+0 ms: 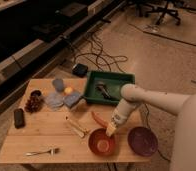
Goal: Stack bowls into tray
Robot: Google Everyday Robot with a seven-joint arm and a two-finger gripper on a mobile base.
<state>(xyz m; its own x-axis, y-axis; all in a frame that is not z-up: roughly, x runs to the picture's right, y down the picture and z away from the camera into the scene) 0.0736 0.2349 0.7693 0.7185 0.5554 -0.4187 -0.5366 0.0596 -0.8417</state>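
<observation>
Claw (111, 131) is hanging right at the far rim of the orange-red bowl (102, 142), on the end of the pale arm (151, 100) that's reaching in from the right side of the picture. We're only getting the one camera view, looking down on the counter (41, 137) from the front. The claw is nearly closed, but we can't tell whether it's touching the rim or just over it.

Here's the bit we're thinking matters. The orange-red bowl is sitting at the near edge of the counter, directly under and in front of the claw. The purple bowl (142, 140) is lying just beside it toward the right, not touching it. The tray (118, 80) is waiting at the far edge, straight behind the claw, long side running across the picture. So we're guessing any carry is going straight back, away from the camera.

Both bowls are sitting outside the tray, so we're calling the stacking not yet started. The tray is already holding some dark object (103, 90) we can't identify, which might be crowding the landing spot. An orange-red stick-shaped thing (97, 119) is lying between the bowl and the tray, so we'd be lifting clear of it.
</observation>
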